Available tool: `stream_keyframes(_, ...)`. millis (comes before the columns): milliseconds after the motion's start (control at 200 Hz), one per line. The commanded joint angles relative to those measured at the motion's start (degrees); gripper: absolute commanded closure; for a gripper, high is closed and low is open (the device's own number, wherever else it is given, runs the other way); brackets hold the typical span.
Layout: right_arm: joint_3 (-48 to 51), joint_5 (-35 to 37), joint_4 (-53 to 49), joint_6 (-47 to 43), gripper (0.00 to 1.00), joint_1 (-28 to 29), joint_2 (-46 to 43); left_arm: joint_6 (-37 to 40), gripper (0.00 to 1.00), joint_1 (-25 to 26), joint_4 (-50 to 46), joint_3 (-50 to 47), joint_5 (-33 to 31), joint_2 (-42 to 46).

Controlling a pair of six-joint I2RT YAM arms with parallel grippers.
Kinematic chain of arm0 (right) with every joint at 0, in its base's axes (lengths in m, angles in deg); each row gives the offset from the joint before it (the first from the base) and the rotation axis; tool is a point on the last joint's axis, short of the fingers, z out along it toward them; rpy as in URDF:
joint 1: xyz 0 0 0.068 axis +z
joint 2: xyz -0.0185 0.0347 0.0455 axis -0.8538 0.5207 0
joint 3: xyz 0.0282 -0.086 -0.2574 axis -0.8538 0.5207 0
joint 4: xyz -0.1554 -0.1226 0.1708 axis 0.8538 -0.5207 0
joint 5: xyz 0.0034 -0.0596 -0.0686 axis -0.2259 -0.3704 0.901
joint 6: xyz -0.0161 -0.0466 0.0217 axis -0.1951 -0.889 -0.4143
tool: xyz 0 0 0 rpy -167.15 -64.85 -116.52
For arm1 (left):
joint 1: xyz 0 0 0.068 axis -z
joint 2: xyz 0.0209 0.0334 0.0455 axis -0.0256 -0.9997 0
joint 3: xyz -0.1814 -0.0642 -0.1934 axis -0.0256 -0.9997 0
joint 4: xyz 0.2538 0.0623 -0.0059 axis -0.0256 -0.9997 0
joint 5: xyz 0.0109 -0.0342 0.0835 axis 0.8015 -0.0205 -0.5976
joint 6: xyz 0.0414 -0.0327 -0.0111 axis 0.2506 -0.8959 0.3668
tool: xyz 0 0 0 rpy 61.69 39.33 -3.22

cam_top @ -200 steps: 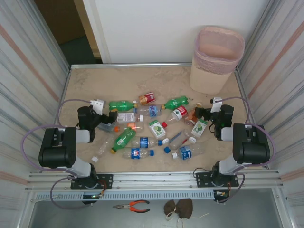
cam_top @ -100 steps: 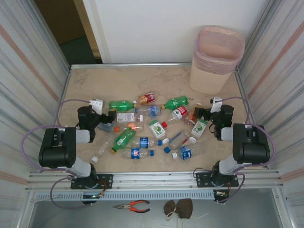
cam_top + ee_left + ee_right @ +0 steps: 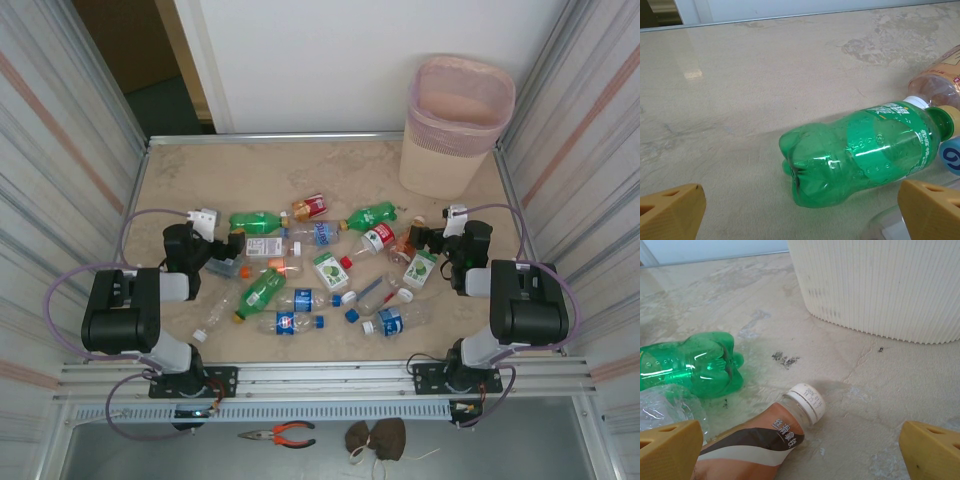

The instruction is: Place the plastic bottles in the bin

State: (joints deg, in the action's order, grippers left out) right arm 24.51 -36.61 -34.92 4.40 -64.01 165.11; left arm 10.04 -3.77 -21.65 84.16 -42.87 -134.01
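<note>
Several plastic bottles (image 3: 310,265) lie scattered across the middle of the table. The pale pink slatted bin (image 3: 455,125) stands at the back right; its ribbed wall (image 3: 880,285) rises ahead in the right wrist view. My left gripper (image 3: 232,250) is open and low at the left of the pile. A green bottle (image 3: 865,150) lies on its side just ahead of its fingers (image 3: 670,212), untouched. My right gripper (image 3: 420,240) is open too. A brown bottle with a white cap (image 3: 760,440) lies between its fingers (image 3: 932,450), touching neither, with another green bottle (image 3: 690,365) to the left.
Corrugated metal walls close in both sides of the table (image 3: 200,175). Orange-handled pliers (image 3: 280,433) and a brown lump (image 3: 377,437) lie below the front rail. A pinkish bottle (image 3: 940,85) and a blue cap (image 3: 951,155) lie beside the green bottle's neck.
</note>
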Motion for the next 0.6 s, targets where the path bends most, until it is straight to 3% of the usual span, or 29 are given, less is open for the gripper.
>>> stream_keyframes(0, 0.34, -0.53, 1.51, -1.25, 0.01, -0.28, -0.16, -0.5, 0.01, -0.51, 0.81, 0.51, -0.17, 0.23)
stream_keyframes(220, -0.36, 3.39, -1.07, -1.1, 0.01, 0.81, -1.63, -0.38, 0.01, -0.44, -0.93, 1.13, -0.34, 1.05)
stream_keyframes(596, -1.58, 8.8, -9.96, 0.86, 0.01, 1.33, -8.62, -3.1, 0.01, 0.18, -12.65, 4.4, -7.46, 8.17)
